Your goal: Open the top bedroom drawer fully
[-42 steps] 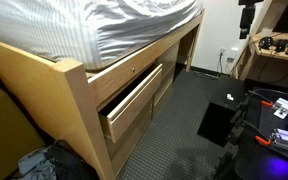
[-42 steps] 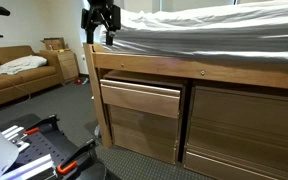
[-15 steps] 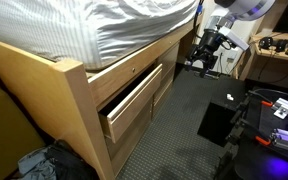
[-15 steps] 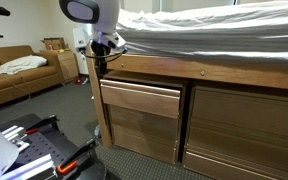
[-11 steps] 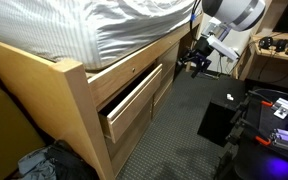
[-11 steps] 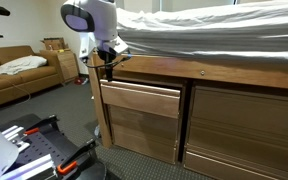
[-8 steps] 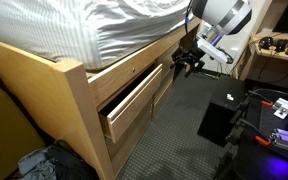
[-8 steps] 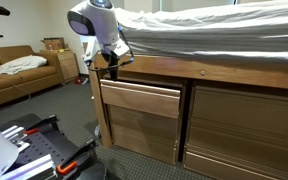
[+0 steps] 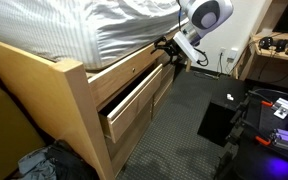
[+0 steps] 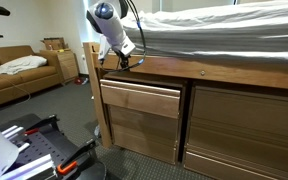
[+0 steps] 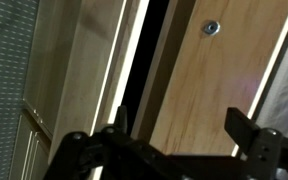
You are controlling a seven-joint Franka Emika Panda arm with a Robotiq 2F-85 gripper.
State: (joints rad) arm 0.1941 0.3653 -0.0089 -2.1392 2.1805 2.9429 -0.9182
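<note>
**Current state.** The gripper (image 9: 169, 50) is released: in the wrist view its fingers (image 11: 115, 128) stand wide apart with nothing between them. In both exterior views it hangs at the face of the bed rail (image 9: 124, 68), above the drawer line and not touching the drawer. The top bedroom drawer (image 9: 134, 100) sits under the rail at the foot-post end of the bed. It is partly pulled out, and its plain front panel (image 10: 141, 99) stands proud of the lower drawer (image 10: 139, 135). The task is judged still to be done, since the drawer has not moved yet.

**Hazards from here.**

1. Wrong target. The wrist view shows the rail plank with its metal bolt, beside the drawer front and its open gap. Closing here would clamp or scrape the rail, not the drawer.
2. No handle. The front panel is flat, so a pinch on its face will likely slip. The probable purchase is the top edge, reached through the dark gap (image 11: 152, 60) beside the rail.
3. Tight clearance. Entering that gap risks jamming a finger between rail and drawer front.
4. Off-axis pull. A grip near one end of the wide front may skew the box and bind it.
5. Snagging. The striped bedsheet (image 9: 104, 25) overhangs just above the rail and could catch the wrist.
</note>
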